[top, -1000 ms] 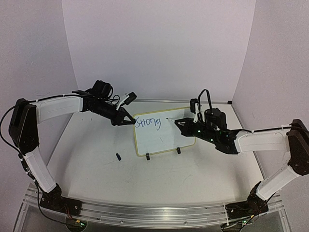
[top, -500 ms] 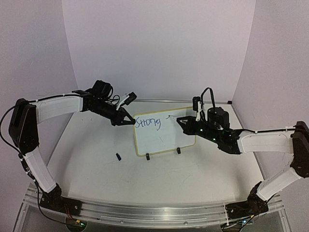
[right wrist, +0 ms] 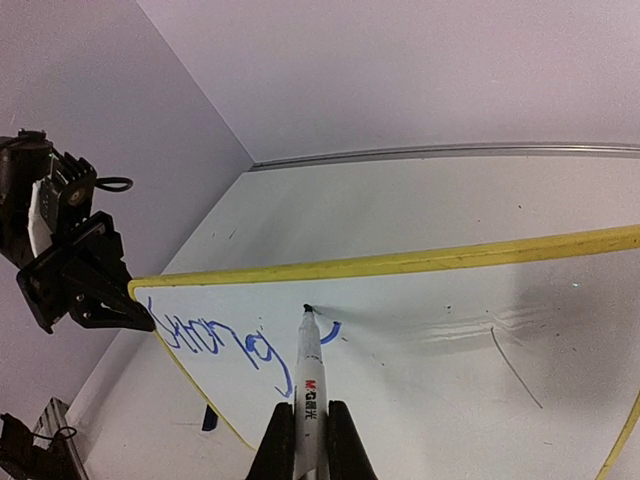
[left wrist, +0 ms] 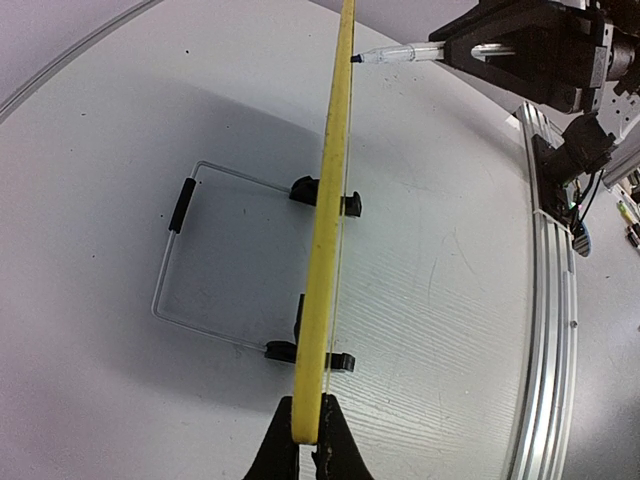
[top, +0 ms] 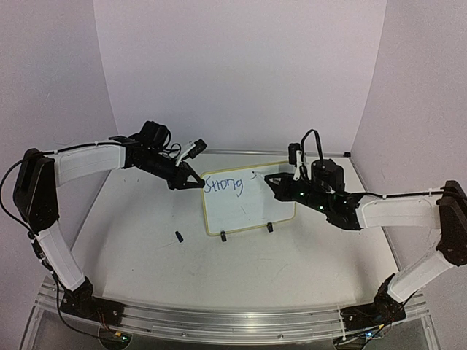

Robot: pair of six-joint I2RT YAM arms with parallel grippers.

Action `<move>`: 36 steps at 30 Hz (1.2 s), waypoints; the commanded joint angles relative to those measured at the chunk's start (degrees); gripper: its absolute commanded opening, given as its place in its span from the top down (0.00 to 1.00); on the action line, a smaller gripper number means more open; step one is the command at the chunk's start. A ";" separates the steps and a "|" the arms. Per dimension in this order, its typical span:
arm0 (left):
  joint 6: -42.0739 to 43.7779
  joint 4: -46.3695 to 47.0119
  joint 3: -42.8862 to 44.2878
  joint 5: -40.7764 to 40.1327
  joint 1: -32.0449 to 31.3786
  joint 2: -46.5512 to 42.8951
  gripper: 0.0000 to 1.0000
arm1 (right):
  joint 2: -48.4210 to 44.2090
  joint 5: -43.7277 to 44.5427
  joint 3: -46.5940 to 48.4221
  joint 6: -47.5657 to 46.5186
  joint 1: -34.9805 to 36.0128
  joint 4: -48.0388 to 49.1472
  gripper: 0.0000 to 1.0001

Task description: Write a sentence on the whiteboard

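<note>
The whiteboard (top: 252, 200), white with a yellow frame and two black clip feet, stands tilted at the table's middle with "Strong" in blue at its upper left. My left gripper (top: 198, 184) is shut on its left yellow edge (left wrist: 322, 300). My right gripper (top: 271, 180) is shut on a white marker (right wrist: 307, 390). The marker's tip touches the board just right of the word, beside a short fresh blue stroke (right wrist: 330, 331). The left wrist view shows the board edge-on and the marker tip (left wrist: 358, 58) at its far end.
The marker's dark blue cap (top: 179, 236) lies on the table left of the board's front, also showing in the right wrist view (right wrist: 209, 417). A clear wire stand (left wrist: 185, 260) sits behind the board. The aluminium rail (top: 233, 321) runs along the near edge.
My right gripper has moved the marker up and slightly left on the board and laid a short blue stroke after "Strong". The left gripper and the board have not moved.
</note>
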 commanded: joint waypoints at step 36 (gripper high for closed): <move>2.30 -3.65 0.53 -4.42 -0.78 0.54 1.00 | -5.77 0.04 -0.76 0.88 0.02 -2.58 1.00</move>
